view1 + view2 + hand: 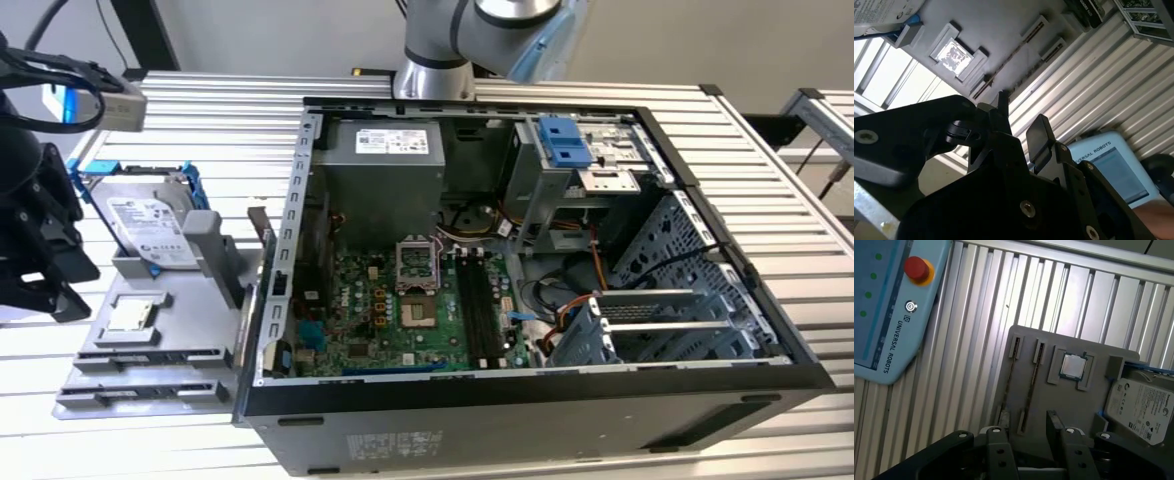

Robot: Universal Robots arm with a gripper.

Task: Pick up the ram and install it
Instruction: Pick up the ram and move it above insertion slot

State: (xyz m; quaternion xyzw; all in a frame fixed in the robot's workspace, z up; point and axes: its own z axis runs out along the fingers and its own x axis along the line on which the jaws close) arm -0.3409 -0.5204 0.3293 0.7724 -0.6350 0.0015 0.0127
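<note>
Surface (774, 150): slatted aluminium, carrying everything else.
Computer case (534, 385): lies open on its side across the middle and right of the exterior view.
Case contents: a green motherboard (387, 300) on its floor. The board's long black slots (483, 310) run up and down the frame, right of centre on the board.
Arm (441, 40): its base stands at the top centre of the exterior view, behind the case.
Tray (187, 328): a grey fixture at the lower left of the exterior view, just beside the case.
Tray contents: hard drive, chip, and two narrow parallel slots.
Teach pendant (889, 305): pale blue, lying on the slats apart from the tray.
Hard drive (140, 225): silver, in a blue frame, propped at the tray's upper end in the exterior view.
Gripper (1026, 429): open, its black fingers (1040, 131) spread with nothing between them. It hovers over the slot end of the tray.
Ram (1030, 386): a thin strip standing edge-on in the tray slot next to the chip.
Ram's long axis: along the slot, one end toward the gripper, the other toward the tray's far edge.
Neighbouring slot (1011, 374): parallel, holding a like thin strip.
Chip (131, 315): small, square, silver, in its own recess between the slots and the hard drive.
</note>
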